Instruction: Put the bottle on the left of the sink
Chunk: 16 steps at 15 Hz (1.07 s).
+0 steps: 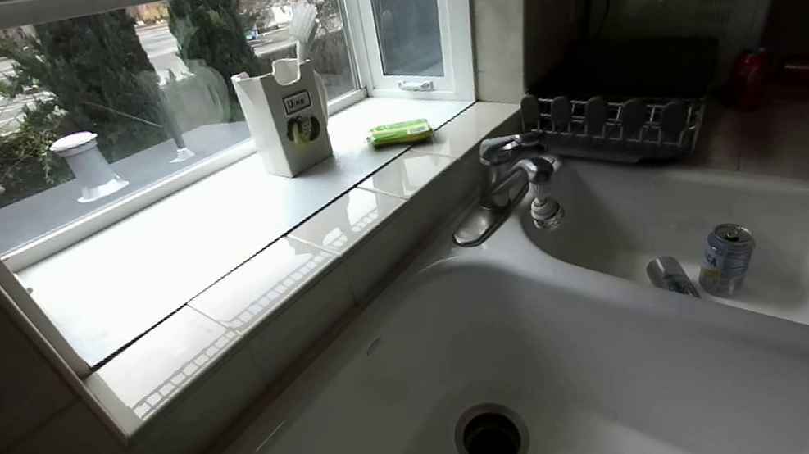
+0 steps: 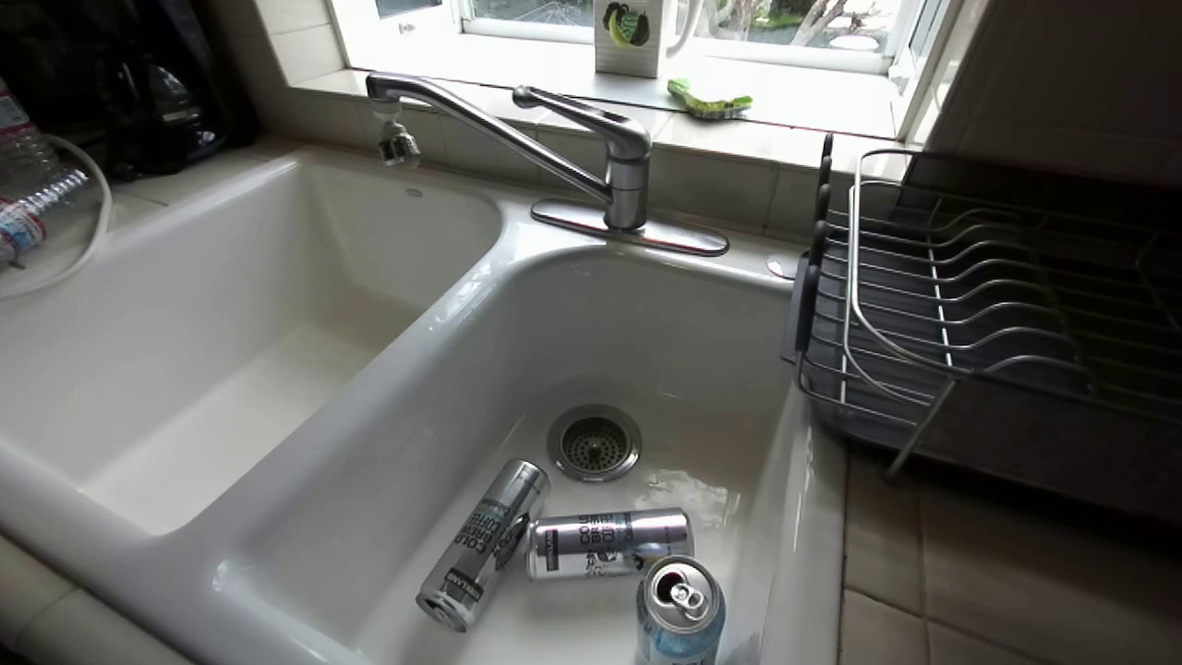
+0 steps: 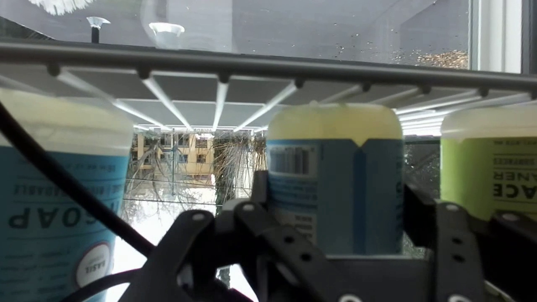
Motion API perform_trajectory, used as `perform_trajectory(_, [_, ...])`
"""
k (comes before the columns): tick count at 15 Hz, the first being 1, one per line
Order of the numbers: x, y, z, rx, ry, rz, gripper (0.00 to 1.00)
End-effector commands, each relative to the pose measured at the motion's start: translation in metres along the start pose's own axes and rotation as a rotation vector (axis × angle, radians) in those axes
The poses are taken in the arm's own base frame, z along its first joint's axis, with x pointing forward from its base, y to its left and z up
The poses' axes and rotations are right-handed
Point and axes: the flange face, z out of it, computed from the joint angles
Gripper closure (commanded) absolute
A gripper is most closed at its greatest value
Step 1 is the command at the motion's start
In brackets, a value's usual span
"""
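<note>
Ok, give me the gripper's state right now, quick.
Gripper: fingers on either side of the middle bottle in the wrist view; whether they are closed on it cannot be told.

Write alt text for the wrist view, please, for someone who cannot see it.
The end effector straddles a blue-labelled bottle at a wire shelf before a window; whether it grips is unclear. Either side stand a basil soap bottle and green-labelled cleaner bottle; the picture is upside down.

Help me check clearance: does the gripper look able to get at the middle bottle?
Likely yes: the gripper straddles the middle bottle, with gaps towards the basil soap bottle and green-labelled bottle; contact is unclear.
</note>
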Motion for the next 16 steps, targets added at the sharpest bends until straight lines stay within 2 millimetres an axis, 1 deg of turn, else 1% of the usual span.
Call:
perform_trajectory(1, [-0.001, 0.001, 0.007, 0.010, 0.026, 0.000, 0.53])
perform_trajectory(4, [0.002, -0.001, 0.006, 0.009, 0.029, -0.003, 0.55])
perform_trajectory(9, [0.011, -0.005, -0.006, -0.010, 0.011, -0.017, 0.55])
perform_trajectory(16, [0.036, -0.009, -0.036, -0.066, 0.019, -0.036, 0.55])
